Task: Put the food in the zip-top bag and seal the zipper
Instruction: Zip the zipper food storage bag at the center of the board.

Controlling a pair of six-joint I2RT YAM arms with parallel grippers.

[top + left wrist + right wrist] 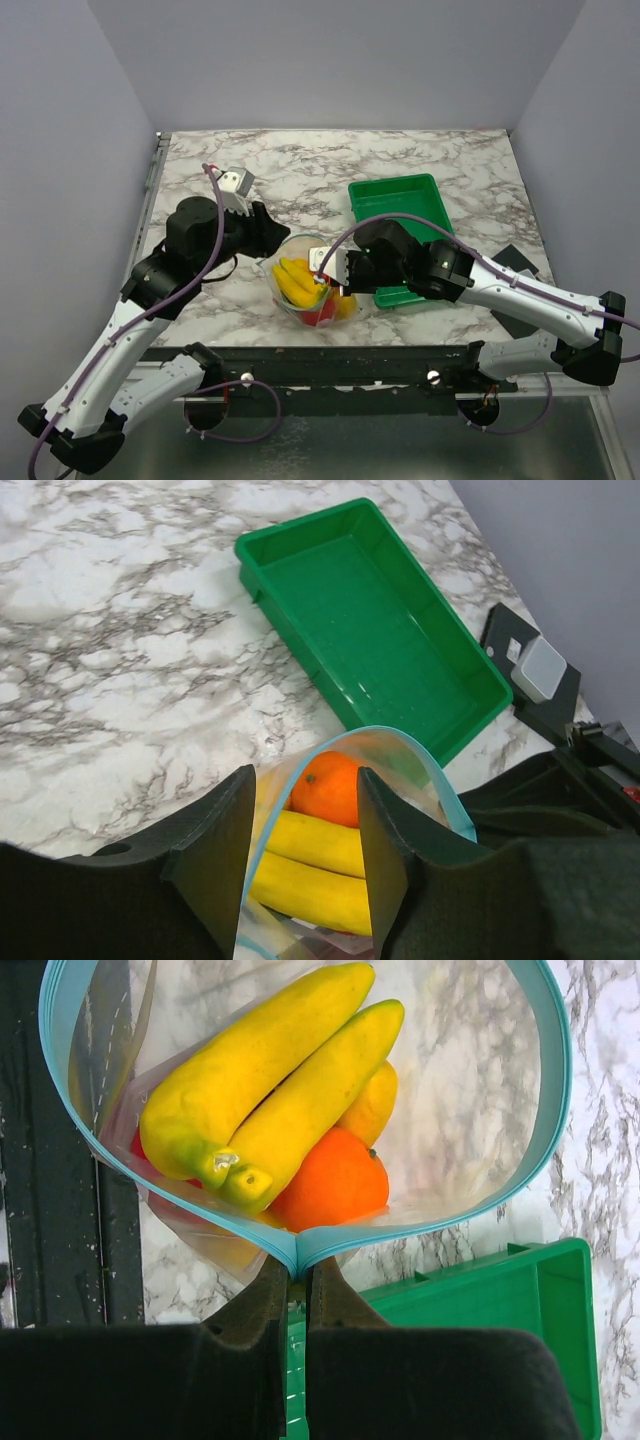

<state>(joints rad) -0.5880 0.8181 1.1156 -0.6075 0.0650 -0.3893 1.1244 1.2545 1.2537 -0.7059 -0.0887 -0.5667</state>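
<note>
The clear zip-top bag (288, 300) stands open at the table's front middle, its light blue zipper (520, 1175) forming a wide loop. Inside are the food pieces: a yellow banana bunch (265, 1090), an orange fruit (335, 1185), a lemon (375, 1105) and a red fruit (318, 316). My right gripper (298, 1265) is shut on the pinched end of the zipper on the tray side. My left gripper (300, 845) is open and straddles the opposite rim. One finger (215, 855) is outside the bag and the other over its mouth, above the bananas (310, 865) and the orange (328, 785).
The green ribbed tray (420, 205) lies empty just right of the bag and shows in the left wrist view (330, 550) and the right wrist view (480, 1305). A black pad with a grey block (541, 667) sits at the right edge. The table's dark front rail (330, 360) runs close in front of the bag.
</note>
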